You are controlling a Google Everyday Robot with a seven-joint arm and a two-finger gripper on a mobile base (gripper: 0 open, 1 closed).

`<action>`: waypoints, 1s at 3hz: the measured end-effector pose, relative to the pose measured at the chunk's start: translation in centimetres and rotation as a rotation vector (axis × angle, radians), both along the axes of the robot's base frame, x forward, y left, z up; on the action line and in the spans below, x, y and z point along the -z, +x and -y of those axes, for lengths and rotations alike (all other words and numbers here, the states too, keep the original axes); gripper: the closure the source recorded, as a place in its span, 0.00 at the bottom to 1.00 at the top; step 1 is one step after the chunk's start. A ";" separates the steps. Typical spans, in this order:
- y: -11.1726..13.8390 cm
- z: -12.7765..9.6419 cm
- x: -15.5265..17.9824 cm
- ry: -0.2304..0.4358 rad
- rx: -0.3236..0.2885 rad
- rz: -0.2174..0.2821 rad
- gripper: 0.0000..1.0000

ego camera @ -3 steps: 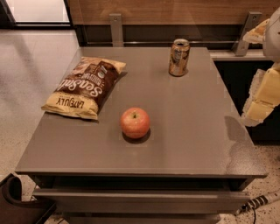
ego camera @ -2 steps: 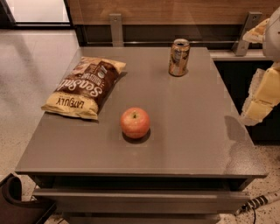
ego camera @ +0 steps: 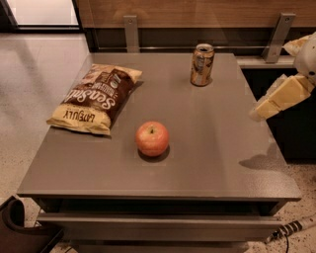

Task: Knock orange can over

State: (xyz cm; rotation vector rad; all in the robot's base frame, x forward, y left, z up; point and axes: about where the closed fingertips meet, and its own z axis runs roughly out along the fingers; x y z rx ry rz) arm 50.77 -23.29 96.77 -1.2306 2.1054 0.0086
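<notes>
Can: small shiny orange-bronze metal drink can with a silver top rim (ego camera: 202, 64), standing upright on the flat grey table top (ego camera: 212, 148), near the far edge and right of centre.
Can axis: long axis vertical, top rim pointing up, base flat on the table; pale label markings face the camera.
Room around can: bare table surface on all sides of the can; nothing touches it. The far table edge lies just behind the can, the right edge near on its right.
Gripper: pale cream gripper (ego camera: 269, 104), in the air to the right of the can and nearer the camera, beyond the table's right edge, well apart from the can. Its shadow falls on the table's near right corner.
Gripper state: fully open, holding nothing.
Apple: round red-orange apple (ego camera: 152, 138), nearer the camera than the can and to its left, well apart, stem up.
Chip bag: brown and yellow crisp bag (ego camera: 96, 98), lying flat far left of the can, reaching the table's left edge.
Behind can: two grey metal brackets (ego camera: 131, 32) against a wooden wall panel (ego camera: 197, 12).
Below table front: an open shelf gap under the top.
</notes>
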 end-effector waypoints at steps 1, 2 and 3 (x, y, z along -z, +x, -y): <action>3.2 -0.5 1.8 0.162 0.063 0.064 0.00; 7.1 -1.4 2.3 0.298 0.101 0.164 0.00; 10.7 -2.0 2.1 0.409 0.140 0.273 0.00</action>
